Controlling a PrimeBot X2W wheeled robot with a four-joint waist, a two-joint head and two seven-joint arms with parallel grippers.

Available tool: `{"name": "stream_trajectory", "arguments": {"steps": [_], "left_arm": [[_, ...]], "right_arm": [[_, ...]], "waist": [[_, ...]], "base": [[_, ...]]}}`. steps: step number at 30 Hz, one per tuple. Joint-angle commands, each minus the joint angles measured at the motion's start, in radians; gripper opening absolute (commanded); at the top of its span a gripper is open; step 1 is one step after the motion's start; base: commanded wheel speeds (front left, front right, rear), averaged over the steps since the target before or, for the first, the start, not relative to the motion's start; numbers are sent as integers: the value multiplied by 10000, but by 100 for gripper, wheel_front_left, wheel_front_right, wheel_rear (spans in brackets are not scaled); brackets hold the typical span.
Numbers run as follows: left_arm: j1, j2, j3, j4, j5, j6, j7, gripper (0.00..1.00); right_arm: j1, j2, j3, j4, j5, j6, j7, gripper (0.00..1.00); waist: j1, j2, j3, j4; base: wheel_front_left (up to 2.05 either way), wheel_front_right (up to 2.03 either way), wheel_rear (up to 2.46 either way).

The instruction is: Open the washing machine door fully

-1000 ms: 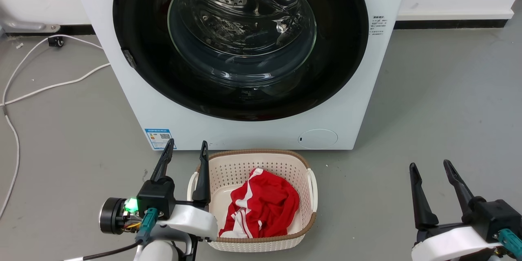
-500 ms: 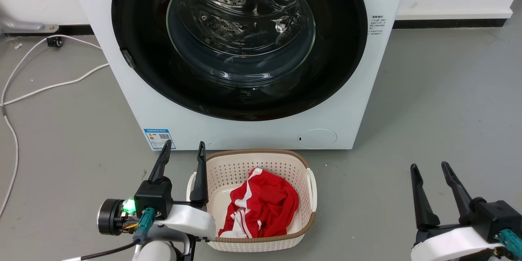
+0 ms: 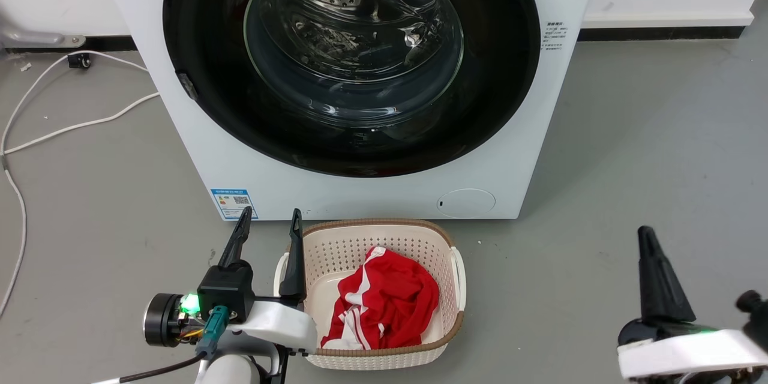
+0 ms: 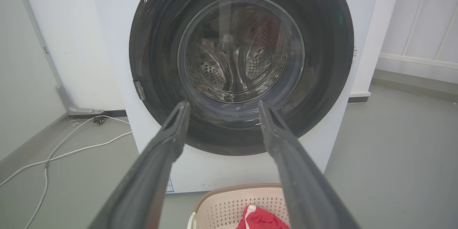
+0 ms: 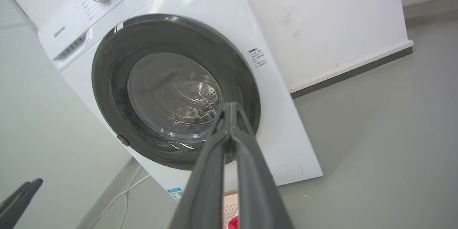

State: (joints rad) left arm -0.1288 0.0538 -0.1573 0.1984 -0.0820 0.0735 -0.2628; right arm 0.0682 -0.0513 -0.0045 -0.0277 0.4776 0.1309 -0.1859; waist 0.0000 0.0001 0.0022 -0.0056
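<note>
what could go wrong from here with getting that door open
The washing machine door is shut, glossy and flush; its small edge tab looks like the only purchase, so a claw may slip off. The laundry basket sits on the floor just below the door, beside the left claw, so a reaching arm may knock it.

All three views face the washing machine point(image 3: 360, 198).
</note>
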Motion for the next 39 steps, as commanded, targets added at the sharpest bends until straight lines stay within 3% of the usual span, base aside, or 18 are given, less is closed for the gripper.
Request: {"name": "stream_trajectory", "arguments": {"steps": [1,3,8,11,14,25,33,39], "left_arm": [[-92,-7,11,17,39,27,-29,100],[-83,-9,20,24,53,45,-29,100],[-112,-15,-15,21,89,63,-29,100],[-186,-17,-55,-7,112,53,-29,100],[-233,-22,-81,-67,116,93,-29,100],[-589,-33,-261,-406,38,310,-27,100],[-906,-34,-525,-1036,101,601,-27,100],[-1198,-36,-799,-1402,115,868,-27,100]], "right_arm": [[-130,17,19,-71,578,-3,-81,0],[-223,17,51,-190,1915,-3,-107,0],[-647,14,-32,-355,6702,-3,236,0],[-1106,14,-430,-366,8573,-3,575,0],[-1716,-30,-976,-115,9660,-2,1077,0],[-5362,-1699,-1774,2060,11290,-2,2848,0],[-8868,-3364,-826,4401,10791,-2,4417,0],[-11579,-3888,206,6241,10019,-2,5739,0]], "waist": [[0,-1,8,-8],[0,-1,16,-23],[0,-1,93,-48],[0,-1,197,-33],[0,-1,328,-30],[0,-1,1124,105],[0,-1,1888,306],[0,-1,2508,429]], "base": [[0,0,0],[0,0,0],[0,0,0],[0,0,0],[0,0,0],[0,0,0],[0,0,0],[0,0,0]]}}
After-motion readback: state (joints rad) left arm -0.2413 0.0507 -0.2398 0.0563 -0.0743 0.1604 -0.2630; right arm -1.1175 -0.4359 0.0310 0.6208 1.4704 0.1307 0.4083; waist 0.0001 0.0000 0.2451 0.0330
